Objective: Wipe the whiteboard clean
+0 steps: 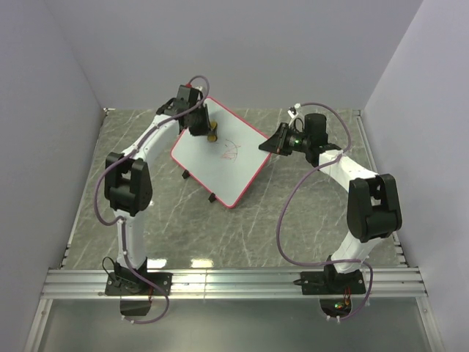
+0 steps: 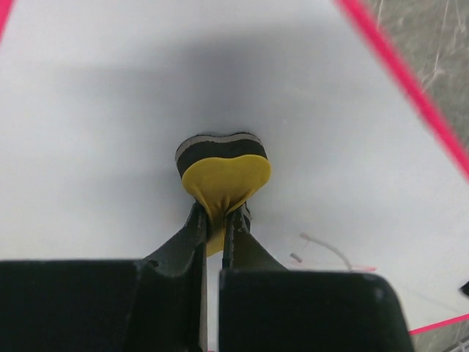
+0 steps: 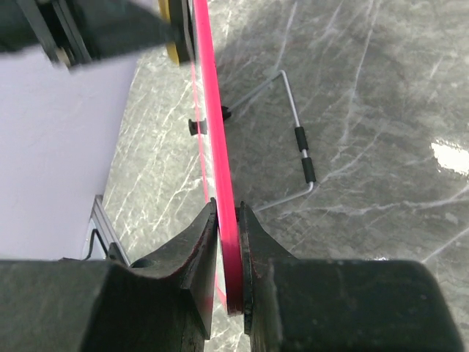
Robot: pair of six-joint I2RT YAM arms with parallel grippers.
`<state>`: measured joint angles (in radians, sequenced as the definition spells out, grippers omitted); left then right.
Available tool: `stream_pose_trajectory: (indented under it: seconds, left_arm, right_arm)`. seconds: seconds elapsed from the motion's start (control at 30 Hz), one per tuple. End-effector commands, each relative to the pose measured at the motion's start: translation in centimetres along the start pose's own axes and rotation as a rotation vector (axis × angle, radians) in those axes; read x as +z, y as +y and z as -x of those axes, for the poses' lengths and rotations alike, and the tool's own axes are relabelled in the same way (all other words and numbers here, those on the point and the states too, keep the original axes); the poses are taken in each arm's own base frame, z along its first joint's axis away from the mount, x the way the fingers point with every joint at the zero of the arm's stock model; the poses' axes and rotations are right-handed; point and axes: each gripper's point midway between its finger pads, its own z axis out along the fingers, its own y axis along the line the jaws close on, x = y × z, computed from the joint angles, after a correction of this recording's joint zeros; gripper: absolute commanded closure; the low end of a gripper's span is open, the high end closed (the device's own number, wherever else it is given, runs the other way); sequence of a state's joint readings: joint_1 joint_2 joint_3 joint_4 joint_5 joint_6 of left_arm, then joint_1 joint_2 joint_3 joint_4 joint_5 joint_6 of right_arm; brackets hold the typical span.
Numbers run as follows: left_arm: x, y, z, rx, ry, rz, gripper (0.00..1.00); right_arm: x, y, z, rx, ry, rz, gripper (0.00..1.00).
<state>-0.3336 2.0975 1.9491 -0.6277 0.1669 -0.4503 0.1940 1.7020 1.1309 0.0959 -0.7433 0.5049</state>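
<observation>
The whiteboard (image 1: 220,163), white with a thin pink-red frame, lies at an angle in the middle of the table. Faint red scribbles (image 1: 230,152) mark its centre. My left gripper (image 1: 207,132) is shut on a small yellow eraser (image 1: 212,135), which presses on the upper part of the board. In the left wrist view the eraser (image 2: 224,174) sits pinched between the jaws of the left gripper (image 2: 218,214) against the white board surface (image 2: 102,117). My right gripper (image 1: 268,144) is shut on the board's right edge. Its wrist view shows the pink frame (image 3: 217,139) clamped in the right gripper (image 3: 229,214).
A thin wire stand with black feet (image 3: 302,154) hangs under the board over the grey marbled table (image 3: 381,110). Two black feet (image 1: 187,174) show at the board's lower left edge. Walls enclose the table on three sides, and a metal rail (image 1: 234,282) runs along the near edge.
</observation>
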Motion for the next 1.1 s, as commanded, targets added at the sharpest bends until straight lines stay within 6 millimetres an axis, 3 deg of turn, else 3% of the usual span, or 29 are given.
stream_pose_trajectory:
  seconds: [0.0,0.07,0.1,0.17,0.2,0.3,0.37,0.5,0.63,0.67,0.73,0.77,0.87,0.9,0.93,0.97,1.03,1.07]
  left_arm:
    - [-0.7,-0.8,-4.9,-0.001,0.085,-0.050,1.00]
    - [-1.7,-1.8,-6.0,0.020,0.072,-0.077,1.00]
    - [-1.4,-1.6,-8.7,0.026,0.121,-0.072,1.00]
    - [-1.8,-2.4,-10.2,0.027,0.141,-0.097,1.00]
    - [-1.8,-2.5,-11.9,0.031,0.176,-0.103,1.00]
    - [-2.7,-4.1,-13.2,0.065,0.179,-0.160,1.00]
    - [-3.2,-4.3,-12.7,0.062,0.163,-0.156,1.00]
    - [-3.1,-3.5,-8.5,0.072,0.093,-0.089,1.00]
    - [-1.9,-0.5,-4.6,0.034,0.056,-0.022,1.00]
    - [-2.2,0.5,-2.1,0.022,0.005,0.009,1.00]
    - [-1.0,3.0,-1.6,-0.003,0.027,0.079,1.00]
    - [-1.1,4.2,-0.1,-0.023,0.002,0.104,1.00]
    - [0.2,6.5,-0.8,-0.065,0.044,0.137,1.00]
    - [0.4,6.4,-1.2,-0.063,0.057,0.121,1.00]
    - [0.4,5.8,-1.3,-0.054,0.048,0.094,1.00]
    - [0.8,5.8,-3.0,-0.057,0.081,0.084,1.00]
    - [0.2,2.7,-3.8,0.000,0.072,0.004,1.00]
    - [0.2,2.1,-5.2,0.021,0.094,-0.005,1.00]
  right_arm:
    - [0.9,-3.1,-6.5,0.060,0.172,-0.127,1.00]
    - [1.0,-3.1,-6.4,0.062,0.169,-0.124,1.00]
    - [1.0,-3.2,-6.5,0.066,0.170,-0.125,1.00]
    - [1.1,-3.2,-6.6,0.072,0.168,-0.119,1.00]
    - [1.1,-3.2,-6.6,0.075,0.167,-0.119,1.00]
    - [1.1,-3.2,-6.7,0.077,0.164,-0.114,1.00]
    - [1.1,-3.3,-6.9,0.083,0.166,-0.114,1.00]
    - [1.0,-3.0,-7.0,0.082,0.161,-0.111,1.00]
    - [0.7,-2.9,-7.3,0.077,0.162,-0.115,1.00]
    - [0.5,-2.7,-7.3,0.073,0.161,-0.112,1.00]
    - [0.3,-2.8,-7.5,0.073,0.163,-0.116,1.00]
    - [0.2,-2.7,-7.5,0.069,0.161,-0.117,1.00]
    - [0.0,-2.6,-7.4,0.059,0.160,-0.117,1.00]
    - [0.0,-2.6,-7.4,0.058,0.160,-0.122,1.00]
    - [-0.1,-2.7,-7.5,0.058,0.164,-0.125,1.00]
    - [-0.1,-2.6,-7.5,0.057,0.163,-0.125,1.00]
    - [-0.1,-2.8,-7.5,0.059,0.164,-0.128,1.00]
    - [0.0,-2.9,-7.6,0.061,0.168,-0.128,1.00]
